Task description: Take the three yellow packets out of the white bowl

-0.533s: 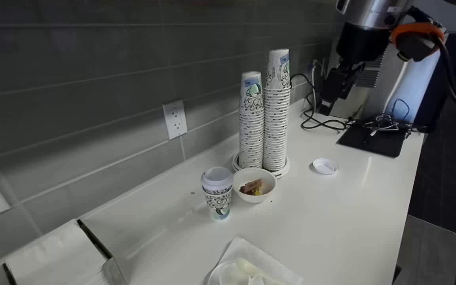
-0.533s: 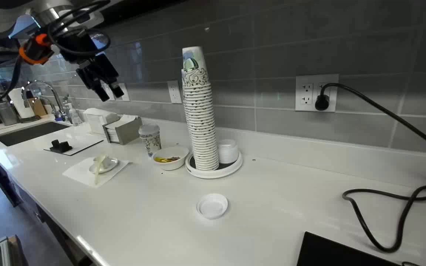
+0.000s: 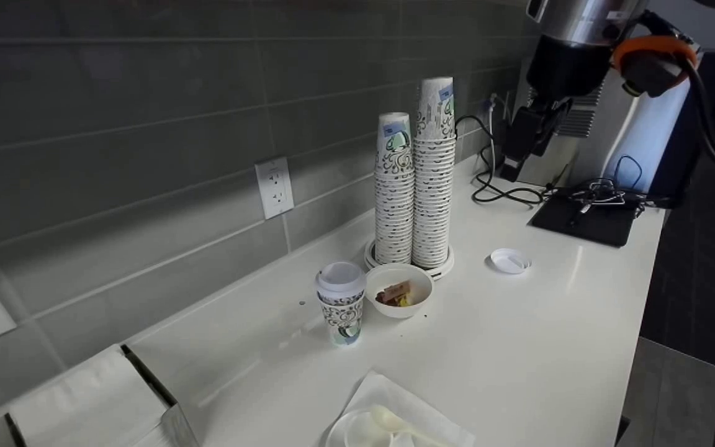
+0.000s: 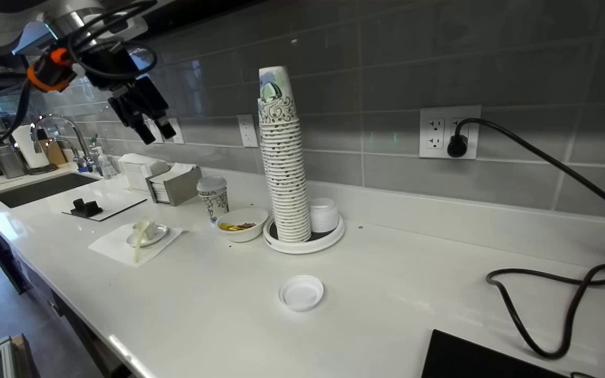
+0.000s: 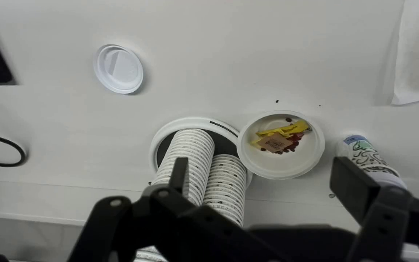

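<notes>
The white bowl [image 5: 286, 168] stands on the counter. It also shows in both exterior views [image 3: 400, 311] [image 4: 241, 235]. The yellow packets [image 5: 294, 127] lie overlapped inside it, so I cannot count them exactly. Yellow also shows in both exterior views [image 3: 404, 300] [image 4: 231, 227]. A brown packet [image 5: 274, 142] covers part of them, with dark red bits [image 5: 294, 144] beside it. My gripper [image 5: 262, 176] is open and empty. In both exterior views the gripper [image 3: 511, 169] [image 4: 156, 134] hangs high above the counter, apart from the bowl.
Tall cup stacks [image 3: 432, 205] stand on a round white tray [image 4: 302, 248] touching or very near the bowl. A lidded paper cup [image 3: 342, 320] stands on the bowl's other side. A white lid [image 4: 301, 293], a napkin with a plate and spoon [image 4: 137, 244], and a black cable [image 4: 531, 315] lie around.
</notes>
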